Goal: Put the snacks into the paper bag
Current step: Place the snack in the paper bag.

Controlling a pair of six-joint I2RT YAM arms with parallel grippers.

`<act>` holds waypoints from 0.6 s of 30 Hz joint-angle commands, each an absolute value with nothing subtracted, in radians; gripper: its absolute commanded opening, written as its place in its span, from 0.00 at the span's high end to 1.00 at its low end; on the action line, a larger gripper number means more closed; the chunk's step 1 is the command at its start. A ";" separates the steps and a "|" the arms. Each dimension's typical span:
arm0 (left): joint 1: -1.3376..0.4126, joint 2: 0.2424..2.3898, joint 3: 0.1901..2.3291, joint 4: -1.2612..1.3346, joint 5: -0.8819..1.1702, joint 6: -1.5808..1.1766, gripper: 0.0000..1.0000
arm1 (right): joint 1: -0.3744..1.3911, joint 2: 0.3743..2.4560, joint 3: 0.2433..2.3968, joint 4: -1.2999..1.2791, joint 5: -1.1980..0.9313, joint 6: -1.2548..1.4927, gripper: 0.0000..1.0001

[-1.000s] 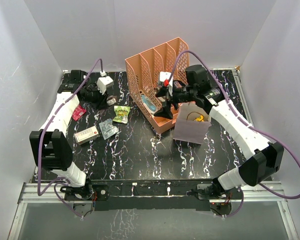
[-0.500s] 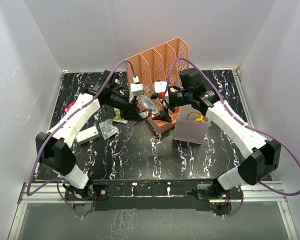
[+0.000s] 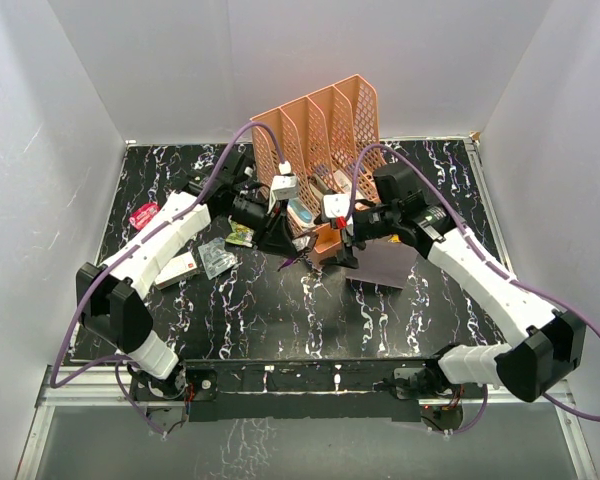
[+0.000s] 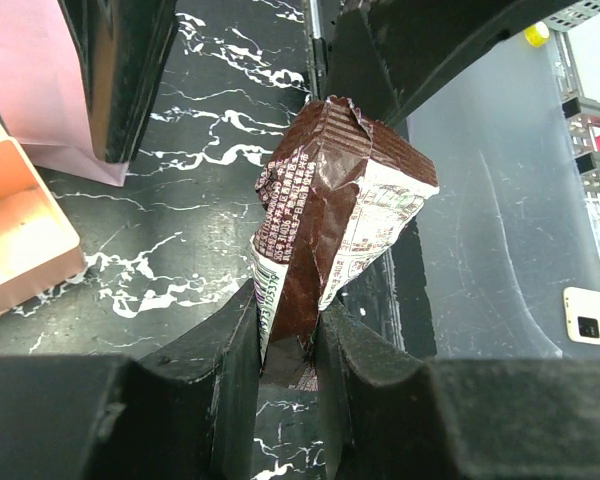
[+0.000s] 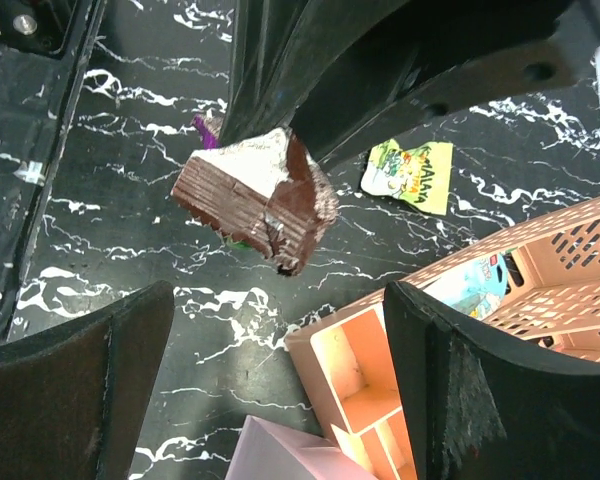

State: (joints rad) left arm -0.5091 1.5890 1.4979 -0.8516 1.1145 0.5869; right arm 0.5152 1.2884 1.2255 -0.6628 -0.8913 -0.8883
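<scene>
From above, the left claw (image 3: 288,252) hangs over the middle of the table (image 3: 280,320) beside the paper bag (image 3: 382,272); its wrist view shows it pinching a brown packet (image 4: 330,220) by one end, so it should probably hold it out until the right claw has gripped it before letting go; the right wrist view shows the right claw (image 5: 275,300) spread wide and empty.

Black table (image 3: 280,320) with white marble veining. At upper centre, bears a peach mesh organiser (image 3: 325,120), with a pale mauve paper bag (image 3: 380,268) just right of its base (mostly hidden). Left of centre, holds a red packet (image 3: 143,214) near the left edge, a pale bar (image 3: 176,269) lower down, a clear wrapper (image 3: 216,258) just beside it and a green-yellow packet (image 3: 242,235) above that.
</scene>
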 commanded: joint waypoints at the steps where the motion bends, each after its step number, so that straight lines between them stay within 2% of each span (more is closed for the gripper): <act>1: -0.520 1.559 1.473 -0.850 1.205 0.597 0.78 | 0.517 1.246 1.256 -0.585 -0.924 -0.820 0.11; 10: -0.526 1.552 1.446 -0.844 1.218 0.600 0.78 | 0.517 1.281 1.330 -0.590 -1.028 -0.755 0.16; 18: -0.529 1.551 1.434 -0.843 1.221 0.603 0.78 | 0.517 1.296 1.310 -0.582 -1.082 -0.749 0.37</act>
State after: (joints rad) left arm -0.5213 1.5890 1.4391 -0.8421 1.1542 0.5865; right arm 0.5152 1.2942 1.2922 -0.6250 -1.0286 -0.7647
